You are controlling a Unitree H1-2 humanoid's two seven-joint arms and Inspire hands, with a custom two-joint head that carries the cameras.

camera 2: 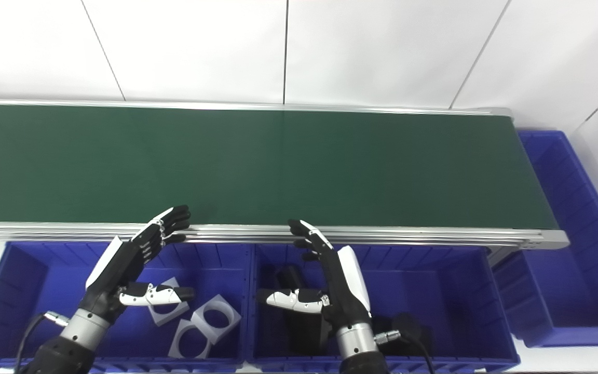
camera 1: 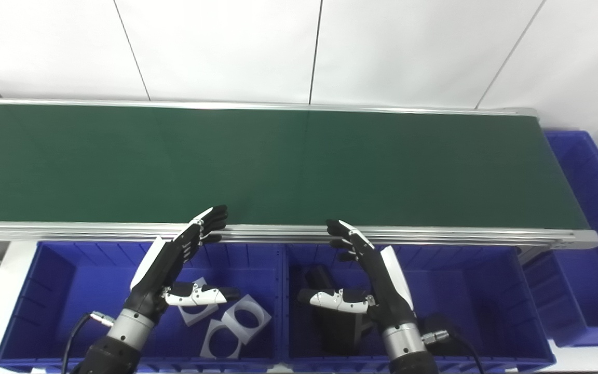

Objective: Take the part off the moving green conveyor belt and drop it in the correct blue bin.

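Observation:
The green conveyor belt point(camera 1: 278, 166) runs across the picture and carries no part in view. My left hand point(camera 1: 174, 265) hovers open above the left blue bin point(camera 1: 44, 275), fingers stretched toward the belt's near rail, thumb out to the right. My right hand point(camera 1: 371, 275) hovers open above the middle blue bin point(camera 1: 470, 280), thumb pointing left. Neither hand holds anything. White square parts with round holes point(camera 1: 231, 324) lie in the left bin. Black parts point(camera 1: 330, 322) lie in the middle bin, partly hidden by my right hand.
A third blue bin point(camera 1: 589, 208) stands at the belt's right end, below its level. The aluminium rail point(camera 1: 434, 234) of the conveyor lies between the bins and the belt. A white panelled wall point(camera 1: 299, 47) stands behind.

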